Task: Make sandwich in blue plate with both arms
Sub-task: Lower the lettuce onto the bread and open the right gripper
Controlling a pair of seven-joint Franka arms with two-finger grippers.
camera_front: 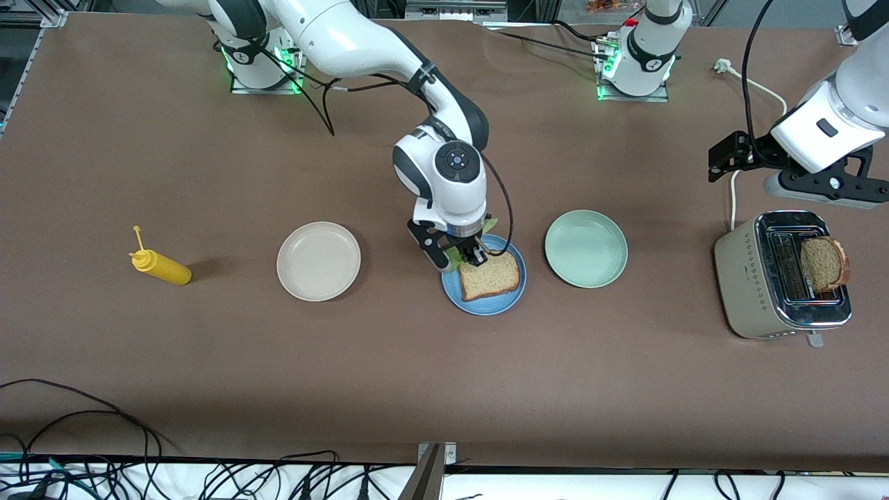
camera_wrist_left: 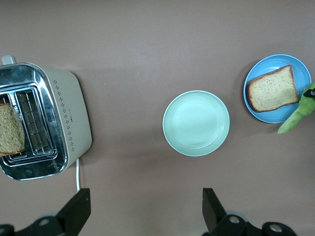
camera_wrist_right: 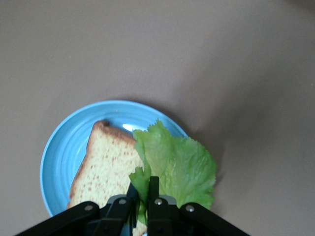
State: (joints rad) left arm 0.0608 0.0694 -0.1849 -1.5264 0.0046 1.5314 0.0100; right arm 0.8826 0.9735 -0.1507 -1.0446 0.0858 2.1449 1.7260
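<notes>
Right end effector (camera_front: 467,255) is over the blue plate (camera_front: 497,301), fingers (camera_wrist_right: 153,194) clamped on the stem edge of a lettuce leaf (camera_wrist_right: 177,164). The leaf hangs over the plate's edge toward the arm bases, partly overlapping one bread slice (camera_front: 489,275) that lies flat in the plate. In the front view the plate sits near the counter's (camera_front: 444,389) middle, between a cream plate (camera_front: 319,261) toward the right arm's end and a mint plate (camera_front: 586,248) toward the left arm's end; all three plates are apart from each other.

Left end effector (camera_front: 722,157) waits in the air over the counter near the toaster (camera_front: 781,276), fingers (camera_wrist_left: 76,209) spread wide with nothing between them. The toaster stands at the left arm's end of the counter, well apart from the mint plate. A second bread slice (camera_front: 824,262) stands upright in one toaster slot, its upper part protruding.

A yellow squeeze bottle (camera_front: 161,266) stands upright toward the right arm's end of the counter, well apart from the cream plate.
</notes>
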